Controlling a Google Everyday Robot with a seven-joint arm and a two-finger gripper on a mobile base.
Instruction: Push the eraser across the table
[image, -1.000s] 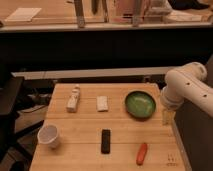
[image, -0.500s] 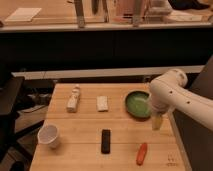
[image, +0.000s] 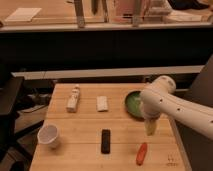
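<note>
Table (image: 90, 125): light wooden planks. The eraser (image: 105, 141) lay flat near the front edge, about mid-width, long side running near to far. White cup (image: 49, 136) stood left of it, orange carrot-shaped piece (image: 142, 153) to its right and slightly nearer. Far row: pale bottle-like item (image: 73, 99), white block (image: 102, 103), green bowl (image: 134, 102).

Nothing lay between the gripper (image: 150, 127) and the eraser. The gripper hung pointing down, right of the eraser, well above the table and farther back than the carrot piece; whether it was open or closed could not be told, and it held nothing visible.

The arm covered the bowl's right part.

Compared with half a second before, the gripper had come left and nearer; the objects had not shifted.
</note>
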